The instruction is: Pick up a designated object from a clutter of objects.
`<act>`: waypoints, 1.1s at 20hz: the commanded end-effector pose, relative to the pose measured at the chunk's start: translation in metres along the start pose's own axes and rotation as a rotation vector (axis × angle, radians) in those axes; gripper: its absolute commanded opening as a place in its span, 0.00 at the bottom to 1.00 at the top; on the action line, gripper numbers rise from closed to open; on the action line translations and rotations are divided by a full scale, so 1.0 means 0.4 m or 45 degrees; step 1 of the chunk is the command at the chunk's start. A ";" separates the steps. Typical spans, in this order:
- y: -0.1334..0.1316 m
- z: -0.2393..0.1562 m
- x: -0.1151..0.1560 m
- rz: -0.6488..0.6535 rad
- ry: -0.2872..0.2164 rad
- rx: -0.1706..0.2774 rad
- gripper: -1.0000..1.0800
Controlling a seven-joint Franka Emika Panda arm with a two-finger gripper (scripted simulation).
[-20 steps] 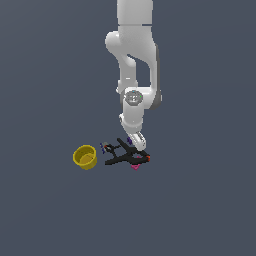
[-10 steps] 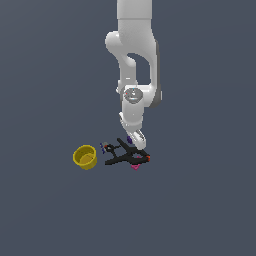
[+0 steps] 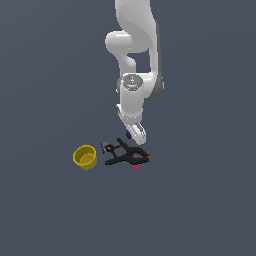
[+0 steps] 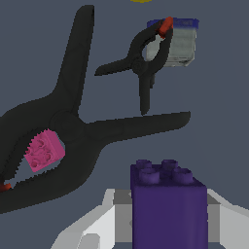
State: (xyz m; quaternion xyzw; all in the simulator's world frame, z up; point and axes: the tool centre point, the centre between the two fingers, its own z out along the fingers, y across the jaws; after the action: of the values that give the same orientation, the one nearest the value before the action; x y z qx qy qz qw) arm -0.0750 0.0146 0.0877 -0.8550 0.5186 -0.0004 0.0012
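The gripper (image 3: 134,134) has the purple block (image 4: 168,202) pinched between its fingers (image 4: 95,226), closed on its sides, and it hangs clear above the big black clamp (image 3: 126,154). The pink brick (image 4: 44,150) sits tucked inside that clamp's jaws, a smaller clamp (image 4: 143,57) lies just beyond, and the yellow cup (image 3: 85,157) stands off past the smaller clamp.

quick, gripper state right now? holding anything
Gripper: closed on the purple block, which sits between its fingers, raised above the black clamps and the pink piece.
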 end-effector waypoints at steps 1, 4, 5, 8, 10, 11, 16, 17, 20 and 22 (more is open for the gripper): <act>-0.003 -0.053 0.008 0.001 0.000 0.000 0.00; -0.006 -0.122 0.018 0.001 0.000 0.000 0.00; -0.008 -0.145 0.021 0.001 0.000 0.000 0.00; -0.012 -0.214 0.031 0.002 0.001 0.000 0.00; -0.015 -0.260 0.039 0.003 0.001 -0.001 0.00; -0.016 -0.283 0.042 0.003 0.001 -0.001 0.00; -0.025 -0.399 0.059 0.003 0.001 -0.001 0.00; -0.026 -0.422 0.063 0.004 0.001 -0.002 0.00; -0.033 -0.493 0.074 0.004 0.001 -0.002 0.00; -0.037 -0.537 0.081 0.005 0.001 -0.002 0.00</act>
State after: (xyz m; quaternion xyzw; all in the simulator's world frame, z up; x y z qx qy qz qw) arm -0.0490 -0.0064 0.2886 -0.8541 0.5201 -0.0006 0.0006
